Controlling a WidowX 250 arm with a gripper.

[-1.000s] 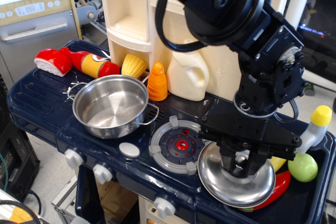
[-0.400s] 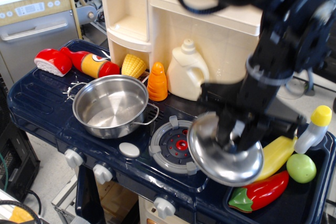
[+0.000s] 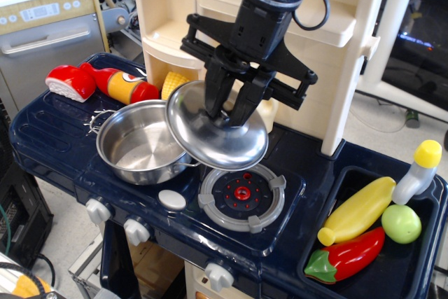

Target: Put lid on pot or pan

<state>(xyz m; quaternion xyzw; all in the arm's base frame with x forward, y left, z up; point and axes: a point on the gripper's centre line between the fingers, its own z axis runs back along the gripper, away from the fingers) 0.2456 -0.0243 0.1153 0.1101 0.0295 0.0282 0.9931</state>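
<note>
While closed on the lid knob, fingers beside pot

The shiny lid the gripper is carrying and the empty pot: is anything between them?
Nothing. In this one view the lid, held tilted by the gripper, overlaps the pot at its right rim.

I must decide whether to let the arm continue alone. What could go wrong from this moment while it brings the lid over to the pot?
1. The round, domed stainless-steel lid hangs tilted in the black gripper, so its low edge may strike the rim of the shiny steel pot and push it.
2. The lid overlaps only the pot's right side; released here, it would probably slide onto the grey burner ring.
</note>
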